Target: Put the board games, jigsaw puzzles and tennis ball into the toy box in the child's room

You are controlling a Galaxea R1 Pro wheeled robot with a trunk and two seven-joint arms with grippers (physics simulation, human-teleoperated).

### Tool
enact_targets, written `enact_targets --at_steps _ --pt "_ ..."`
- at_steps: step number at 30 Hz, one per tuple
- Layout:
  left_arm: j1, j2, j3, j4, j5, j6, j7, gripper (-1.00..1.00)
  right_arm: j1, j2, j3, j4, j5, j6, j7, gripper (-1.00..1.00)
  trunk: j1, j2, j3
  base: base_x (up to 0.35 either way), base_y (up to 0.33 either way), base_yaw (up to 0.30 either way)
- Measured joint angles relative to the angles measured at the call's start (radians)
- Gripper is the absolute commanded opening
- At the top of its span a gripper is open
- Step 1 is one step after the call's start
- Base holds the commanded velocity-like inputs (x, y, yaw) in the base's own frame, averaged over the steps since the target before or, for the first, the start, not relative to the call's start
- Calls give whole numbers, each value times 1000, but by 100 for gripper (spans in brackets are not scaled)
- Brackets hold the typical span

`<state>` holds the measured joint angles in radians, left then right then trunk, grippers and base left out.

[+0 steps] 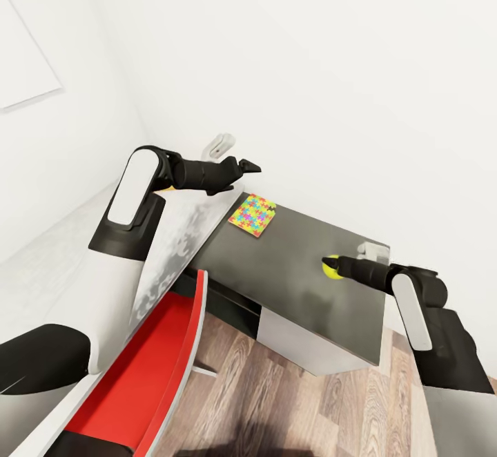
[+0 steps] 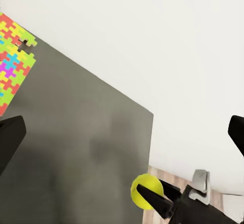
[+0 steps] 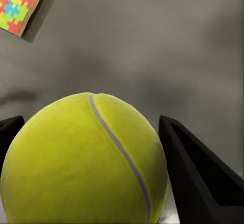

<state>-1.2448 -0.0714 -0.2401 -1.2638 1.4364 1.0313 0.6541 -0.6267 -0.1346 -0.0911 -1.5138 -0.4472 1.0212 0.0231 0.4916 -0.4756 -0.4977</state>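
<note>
Bright, even, diffuse light washes the white walls nearly featureless. The dark tabletop point(image 1: 304, 270) carries soft grey sheen and faint shadows, darkest under the tennis ball point(image 3: 86, 163). Head view lines bow toward the edges.

Readable text: none.
Jigsaw puzzle point(image 1: 253, 215): coloured pieces only, no lettering.
Tennis ball point(image 3: 86, 163): plain seam, no brand.

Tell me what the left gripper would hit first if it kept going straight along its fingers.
Probably the dark table top, short of the tennis ball the right gripper brackets; depth is unclear.
</note>
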Motion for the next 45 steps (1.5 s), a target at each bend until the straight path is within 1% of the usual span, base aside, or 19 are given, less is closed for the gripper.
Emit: enact_targets --at_steps 1,5,8,17,23,31,39,45 --pt "0 0 0 0 0 0 0 100 1 0 0 -1 0 0 0 -100 0 0 1 0 0 53" --pt "3 1 0 -3 0 0 0 100 37 2 -10 -59 -1 10 5 -100 0 0 5 0 0 68" --pt "4 1 1 -4 -1 0 0 100 46 3 -12 -73 -1 13 7 -100 0 0 8 0 0 75" --pt "6 2 0 -6 -2 0 2 100 59 5 -15 -94 -2 16 10 -100 0 0 21 0 0 62" --pt "11 2 0 -8 -3 0 3 100 58 5 -16 -97 -2 17 10 -100 0 0 30 0 0 22" --pt "27 1 -1 -16 -5 0 3 100 12 4 -19 -99 -3 21 11 -100 0 0 42 0 0 7" --pt "48 1 -1 -22 -6 -3 0 100 -32 -4 -21 -99 -4 21 12 -100 0 0 54 0 0 8" --pt "55 1 0 -28 -7 -4 -2 100 -79 -8 -22 -100 -6 21 12 -100 0 0 64 0 0 48"
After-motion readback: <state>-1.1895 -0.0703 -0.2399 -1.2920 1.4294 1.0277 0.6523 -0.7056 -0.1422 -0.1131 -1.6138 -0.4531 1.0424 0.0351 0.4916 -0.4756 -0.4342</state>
